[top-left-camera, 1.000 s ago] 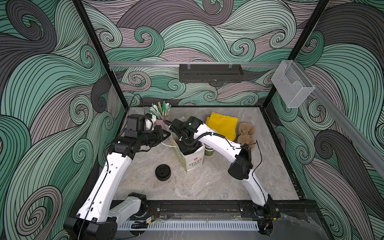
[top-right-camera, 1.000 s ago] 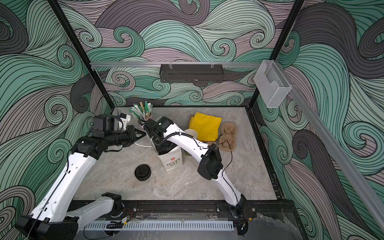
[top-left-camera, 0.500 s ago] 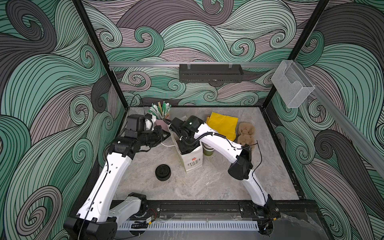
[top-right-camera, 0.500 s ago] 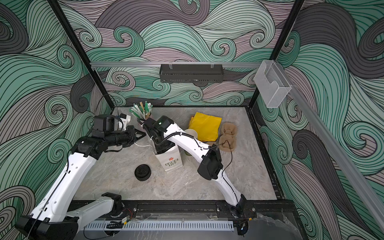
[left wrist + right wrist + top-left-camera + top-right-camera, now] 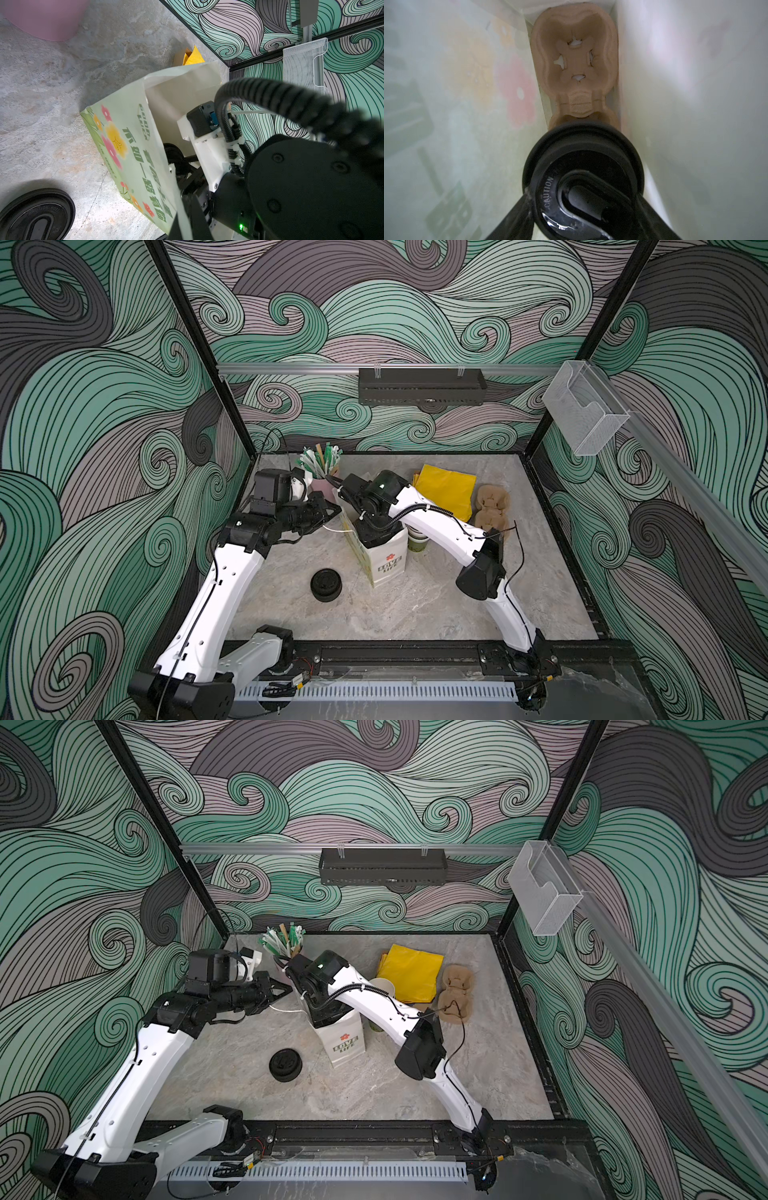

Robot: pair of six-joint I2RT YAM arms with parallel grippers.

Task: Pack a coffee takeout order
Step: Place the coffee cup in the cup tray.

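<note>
Nothing visibly moved since earlier | bag handle [image 5: 182, 207] pinched by left fingers [image 5: 330, 513] | lidded cup [image 5: 583, 166] clamped by right fingers [image 5: 517, 216] inside bag [image 5: 388, 562], carrier [image 5: 575, 52] beneath | lids [image 5: 326, 585] at bag's 8 o'clock

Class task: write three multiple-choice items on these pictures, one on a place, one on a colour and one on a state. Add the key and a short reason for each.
1. Where does the pulp carrier below the lidded cup lie?
A. on the bare table
B. inside the paper bag
C. in the wall rack

2. What colour is the thin flat sheet?
A. red
B. blue
C. yellow

3. How is the left gripper?
A. shut on the bag's handle
B. wide open
C. shut on a loose lid

Key:
1 B, because the bag's walls rise around the carrier in the right wrist view.
2 C, because it shows bright yellow in both top views.
3 A, because the bag's handle runs to its closed fingers in both top views.
</note>
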